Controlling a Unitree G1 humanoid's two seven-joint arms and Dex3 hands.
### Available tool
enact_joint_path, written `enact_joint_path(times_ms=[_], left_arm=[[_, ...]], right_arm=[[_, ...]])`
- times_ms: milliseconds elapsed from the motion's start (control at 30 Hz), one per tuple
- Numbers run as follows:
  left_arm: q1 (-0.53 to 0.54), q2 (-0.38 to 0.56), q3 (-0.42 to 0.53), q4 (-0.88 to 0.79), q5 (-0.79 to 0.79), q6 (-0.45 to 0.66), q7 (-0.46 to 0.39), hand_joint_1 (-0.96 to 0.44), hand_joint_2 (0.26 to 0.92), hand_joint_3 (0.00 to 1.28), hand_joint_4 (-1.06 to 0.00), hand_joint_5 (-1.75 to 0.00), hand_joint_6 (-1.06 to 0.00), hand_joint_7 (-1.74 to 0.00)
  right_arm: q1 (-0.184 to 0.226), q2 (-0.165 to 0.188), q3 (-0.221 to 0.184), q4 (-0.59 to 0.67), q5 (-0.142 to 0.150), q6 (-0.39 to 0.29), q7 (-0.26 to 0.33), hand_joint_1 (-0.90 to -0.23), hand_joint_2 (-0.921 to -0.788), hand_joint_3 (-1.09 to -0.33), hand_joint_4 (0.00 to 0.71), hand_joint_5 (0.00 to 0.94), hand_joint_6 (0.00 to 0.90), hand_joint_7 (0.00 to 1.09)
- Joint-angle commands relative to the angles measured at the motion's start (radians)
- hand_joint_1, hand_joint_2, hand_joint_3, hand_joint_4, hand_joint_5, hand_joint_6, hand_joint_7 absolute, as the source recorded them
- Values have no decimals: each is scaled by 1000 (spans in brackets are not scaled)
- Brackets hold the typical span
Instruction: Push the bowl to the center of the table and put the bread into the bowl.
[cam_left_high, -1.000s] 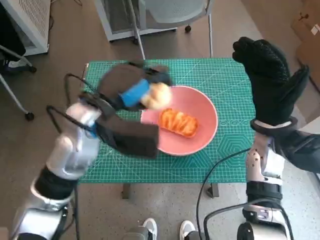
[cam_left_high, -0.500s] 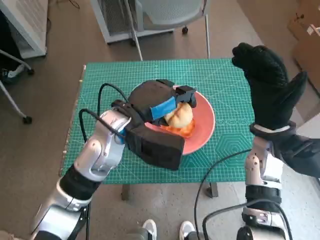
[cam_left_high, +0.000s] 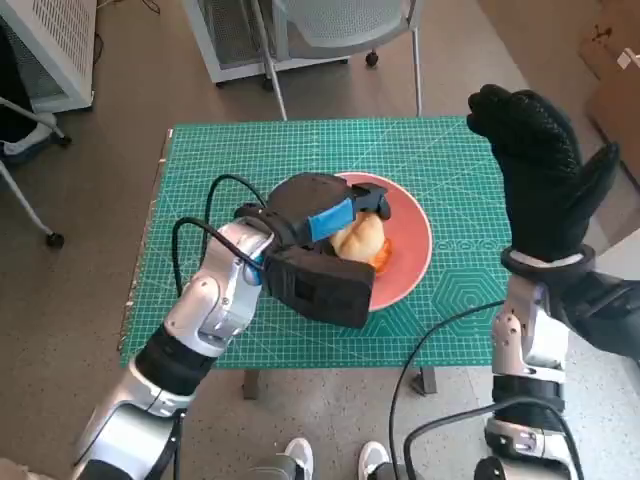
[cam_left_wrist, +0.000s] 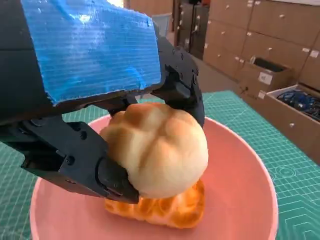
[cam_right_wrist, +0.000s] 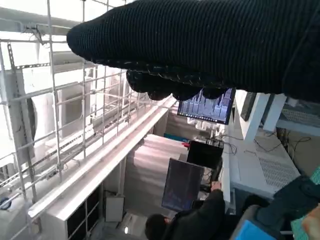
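Head view: the left hand (cam_left_high: 318, 215) is seen over the pink bowl (cam_left_high: 412, 240), which stands near the middle of the green cutting mat (cam_left_high: 440, 160) covering the table. A pale round bread roll (cam_left_high: 358, 237) is gripped in that hand's black fingers, low over the bowl's inside. Beneath the roll, a second, orange-brown pastry (cam_left_high: 384, 257) lies on the bowl's floor, and only a sliver of it can be seen past the roll. Much of the bowl's near-left part is hidden by the hand and the black wrist housing. From the left wrist view, the roll (cam_left_wrist: 157, 147) is shown clamped between the fingers (cam_left_wrist: 182, 87) above it and the black parts (cam_left_wrist: 75, 160) below it, and its underside appears to touch the pastry (cam_left_wrist: 165, 210); whether weight is carried by the pastry cannot be told. The bowl's rim (cam_left_wrist: 250, 165) is cut off by the picture's edge. The right hand (cam_left_high: 542, 175) is held up off the table's right edge, its gloved fingers spread and nothing held in it. In the right wrist view, the glove (cam_right_wrist: 200, 45) fills the upper part, and beyond it a seated person (cam_right_wrist: 192, 220) is seen from behind, facing monitors (cam_right_wrist: 182, 185).
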Motion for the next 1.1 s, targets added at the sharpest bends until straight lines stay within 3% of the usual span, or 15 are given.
enact_joint_path(times_ms=[33, 467, 800, 1100], left_arm=[[10, 3, 33, -10, -49, -33, 2, -287, 809, 14, -183, -23, -303, -100], [17, -1, 164, 67, -275, -170, 10, -315, 773, 1, -50, 0, -241, -34], [74, -62, 329, 139, -519, -344, 76, -447, 791, 7, -53, -5, -260, -43], [103, -119, 439, 134, -732, -376, 54, -404, 817, 12, -64, -4, -269, -46]], right_arm=[[23, -8, 3, -2, -8, 20, -13, -588, -921, -642, 346, 1, 394, 5], [12, -10, 5, 6, -13, 13, -15, -589, -921, -637, 350, 2, 394, 4], [0, -7, 9, 12, -23, 7, -21, -590, -921, -636, 351, 2, 390, 2], [-23, -15, 6, 22, -26, 14, -27, -590, -921, -632, 354, 2, 396, 4]])
